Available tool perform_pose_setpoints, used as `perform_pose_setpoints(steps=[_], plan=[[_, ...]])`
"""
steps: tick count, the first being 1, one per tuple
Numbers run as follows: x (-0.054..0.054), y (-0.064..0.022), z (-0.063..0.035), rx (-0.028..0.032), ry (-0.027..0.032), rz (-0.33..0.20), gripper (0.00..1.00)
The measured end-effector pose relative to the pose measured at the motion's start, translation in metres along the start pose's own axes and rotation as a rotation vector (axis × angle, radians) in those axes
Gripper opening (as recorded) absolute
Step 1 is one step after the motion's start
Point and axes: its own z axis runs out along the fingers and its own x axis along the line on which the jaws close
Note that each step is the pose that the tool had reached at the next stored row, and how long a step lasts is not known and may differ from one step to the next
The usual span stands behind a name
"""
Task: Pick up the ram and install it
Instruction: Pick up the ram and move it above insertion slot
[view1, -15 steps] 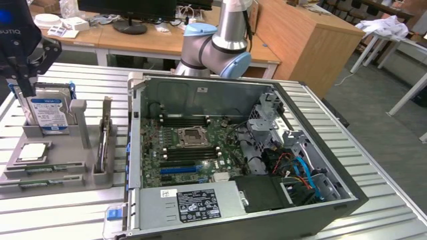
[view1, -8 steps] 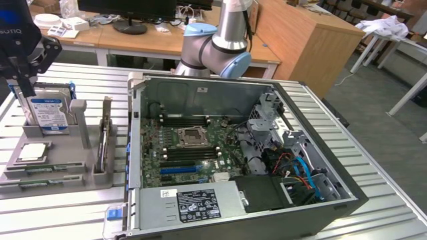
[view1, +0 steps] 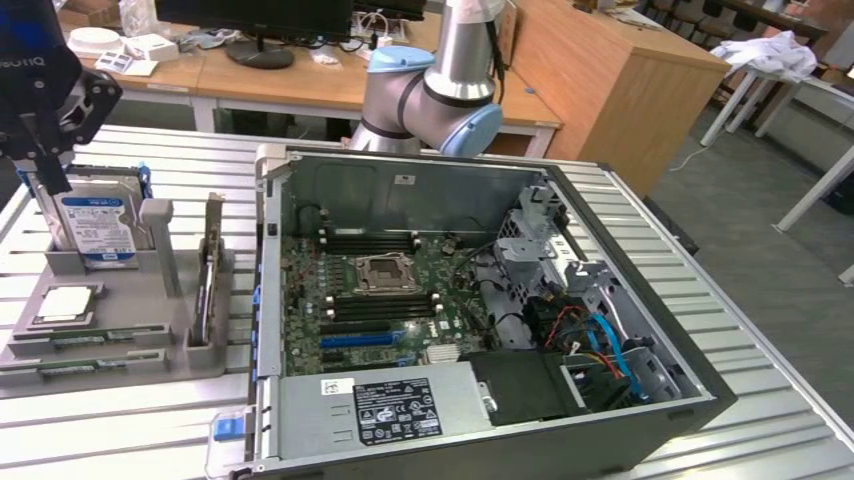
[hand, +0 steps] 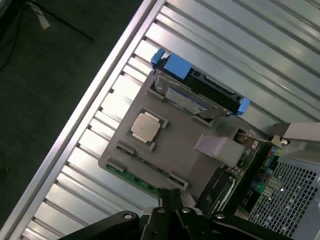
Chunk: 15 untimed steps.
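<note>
— What stands past the ribbed metal table (view1: 120, 430)?
— A wooden desk (view1: 280, 85) just behind it, with a dark monitor (view1: 254, 20) on top. Beside the desk is a tall wooden cabinet (view1: 601, 80).
— And underfoot?
— Grey floor (view1: 747, 210) off the table's side toward the exterior view's right. White table legs (view1: 743, 100) stand there, well apart from it, with a white cloth (view1: 774, 50) heaped above.
— Lighting?
— Even; the table's ribs shine.

Robotics lab bench setup. Robot arm (view1: 434, 95) mounted at slatted metal table (view1: 107, 430) carrying open computer case (view1: 400, 185) and grey parts fixture (view1: 140, 300). Wooden office desks (view1: 307, 85) with monitor (view1: 254, 12) behind.
</note>
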Motion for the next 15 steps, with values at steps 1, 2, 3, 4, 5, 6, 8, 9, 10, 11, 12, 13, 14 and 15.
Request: perform_pose_setpoints(steps=[1,2,3,4,5,6,8,9,10,11,12,13,14,15], plan=[[0.0000,0.0000,0.0000,-0.0004,0.0008,-0.018,0.11],[0.0000,0.0000,0.0001,-0.0008,0.0015,-0.036,0.11],[0.0000,0.0000,0.0001,-0.0012,0.0024,-0.056,0.11],[0.0000,0.0000,0.0001,-0.0015,0.0031,-0.074,0.11],[0.0000,0.0000,0.0002,-0.0019,0.0038,-0.092,0.11],[0.0000,0.0000,0.0002,-0.0023,0.0046,-0.110,0.11],[0.0000,0.0000,0.0003,-0.0031,0.0062,-0.145,0.11],[0.0000,0.0000,0.0003,-0.0035,0.0070,-0.164,0.11],[0.0000,0.0000,0.0003,-0.0039,0.0077,-0.182,0.11],[0.0000,0.0000,0.0003,-0.0043,0.0085,-0.200,0.11],[0.0000,0.0000,0.0004,-0.0047,0.0092,-0.218,0.11],[0.0000,0.0000,0.0004,-0.0051,0.0101,-0.236,0.11],[0.0000,0.0000,0.0005,-0.0055,0.0107,-0.254,0.11],[0.0000,0.0000,0.0005,-0.0059,0.0116,-0.273,0.11]])
